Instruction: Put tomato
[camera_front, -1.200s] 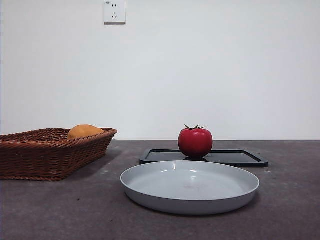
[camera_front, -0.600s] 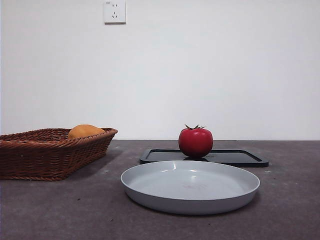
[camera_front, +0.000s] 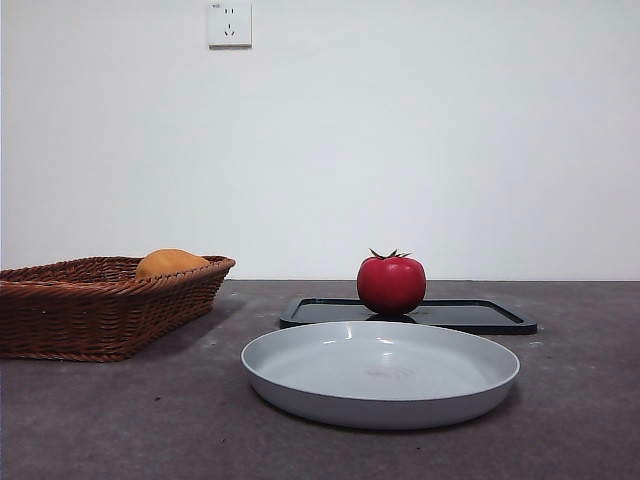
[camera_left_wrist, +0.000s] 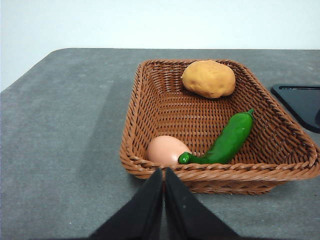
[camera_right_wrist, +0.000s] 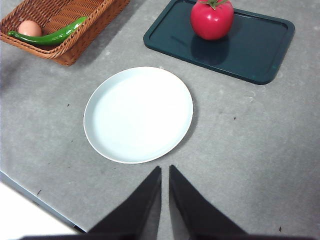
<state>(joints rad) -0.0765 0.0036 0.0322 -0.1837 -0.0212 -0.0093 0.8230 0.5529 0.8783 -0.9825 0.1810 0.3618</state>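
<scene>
Grey table (camera_front: 580, 400) bears the tomato (camera_front: 391, 284) untouched on the black tray (camera_right_wrist: 250, 55) behind the empty plate (camera_front: 380, 375); both the left gripper (camera_left_wrist: 163, 175) and right gripper (camera_right_wrist: 165, 172) wait with jaws closed, so no step has begun and the next move requires an approach and opening.

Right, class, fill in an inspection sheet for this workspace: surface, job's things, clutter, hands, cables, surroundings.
Surface: dark grey table, a few small specks.
Job's things: tomato upright on the black tray, near the middle; empty white plate on the table near the tray.
Clutter: wicker basket holding a potato-like orange-yellow piece, a green pepper and an egg.
Hands: left hand shut, near the basket's edge; right hand nearly shut, above the table just off the plate's rim; neither holds anything.
Cables: nothing seen.
Surroundings: plain white wall with a socket.
</scene>
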